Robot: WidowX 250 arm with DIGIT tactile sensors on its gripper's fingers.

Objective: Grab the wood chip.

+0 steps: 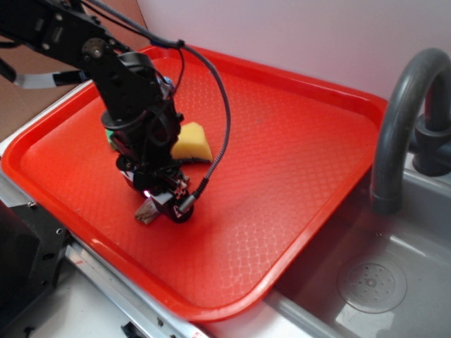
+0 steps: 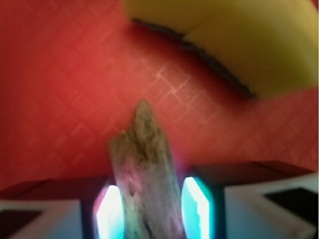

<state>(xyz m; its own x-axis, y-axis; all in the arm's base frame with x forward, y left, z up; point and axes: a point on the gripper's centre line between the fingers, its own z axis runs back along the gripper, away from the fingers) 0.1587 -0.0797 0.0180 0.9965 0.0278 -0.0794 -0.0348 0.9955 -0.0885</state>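
Note:
The wood chip (image 2: 144, 169), a rough brown sliver with a jagged tip, stands between my two fingers, and its tip points towards the yellow sponge (image 2: 239, 40). My gripper (image 2: 152, 209) is shut on it, with the glowing pads (image 2: 109, 211) tight against both of its sides. In the exterior view my gripper (image 1: 165, 201) is down at the tray floor near the front-left edge. One end of the wood chip (image 1: 146, 211) pokes out to its left.
The red tray (image 1: 282, 141) has raised rims all round. The yellow sponge (image 1: 192, 143) lies just behind my gripper, and a green block (image 1: 109, 135) is partly hidden behind my arm. A grey faucet (image 1: 402, 120) and a sink basin (image 1: 380, 282) are to the right.

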